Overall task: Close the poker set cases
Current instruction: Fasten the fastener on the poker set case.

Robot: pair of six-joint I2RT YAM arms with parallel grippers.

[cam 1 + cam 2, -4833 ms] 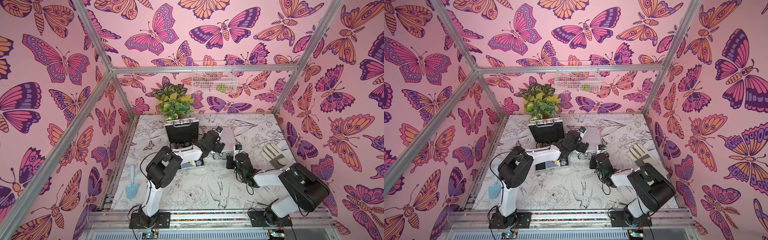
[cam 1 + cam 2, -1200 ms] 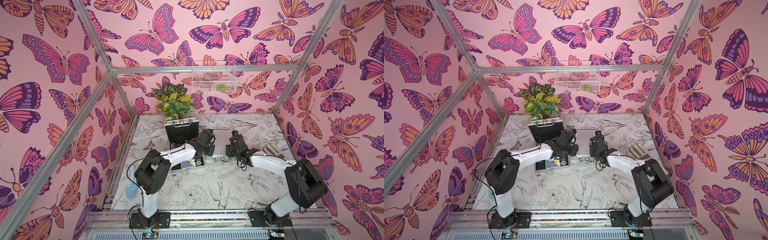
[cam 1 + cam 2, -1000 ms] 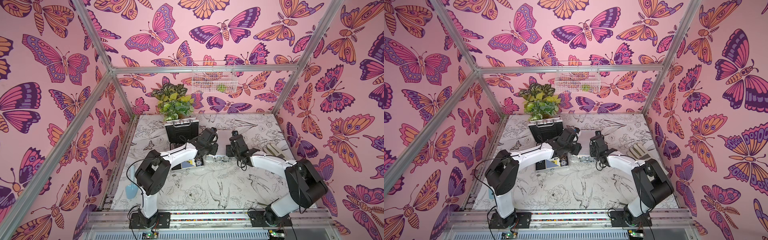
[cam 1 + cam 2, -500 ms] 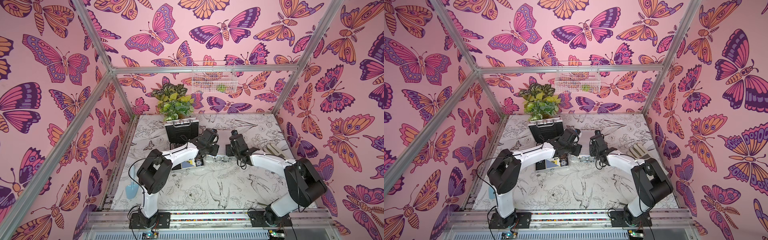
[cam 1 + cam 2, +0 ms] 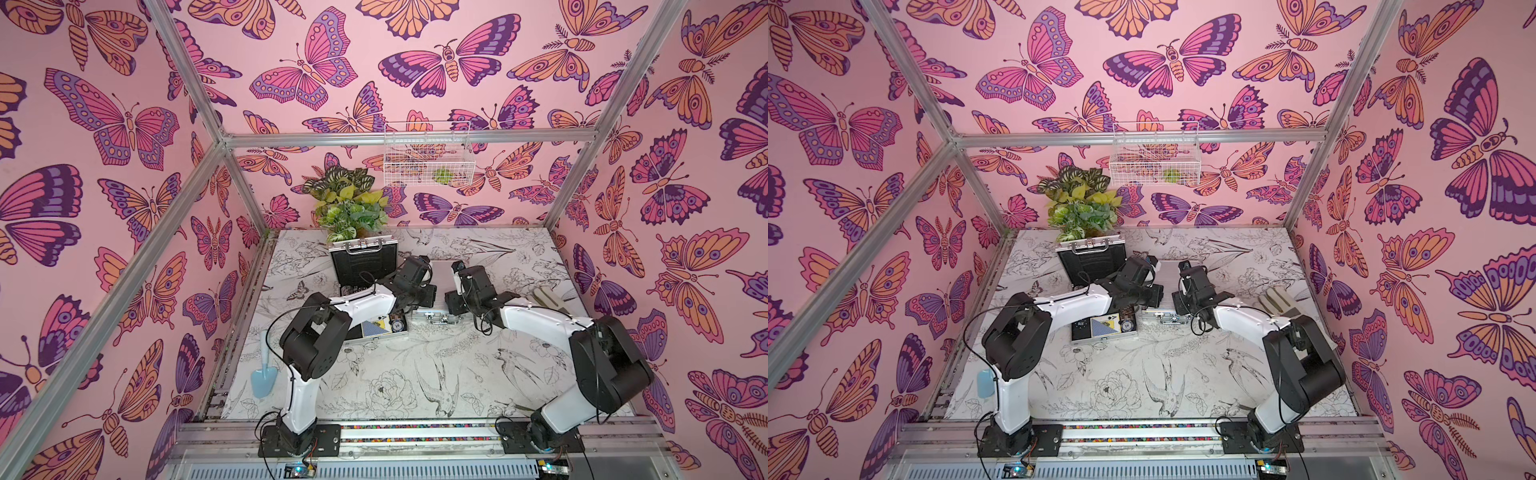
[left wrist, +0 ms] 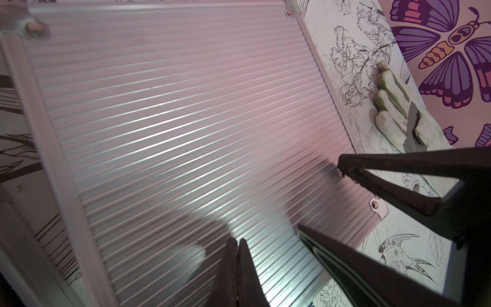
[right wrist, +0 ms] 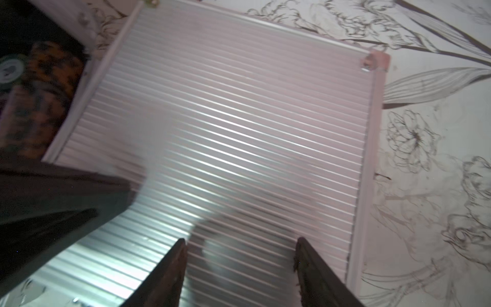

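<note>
With left hand shut on nothing and right hand half open, empty, press case flat near latches, evenly, without sliding it.

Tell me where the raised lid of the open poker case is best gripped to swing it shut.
Probably the lid at its free top edge, beside the metal handle. It stands nearly upright, hinged at the bottom, so that edge is farthest from the hinge. The left claw should come from above, astride the thin edge; the plant crowds the back.
</note>
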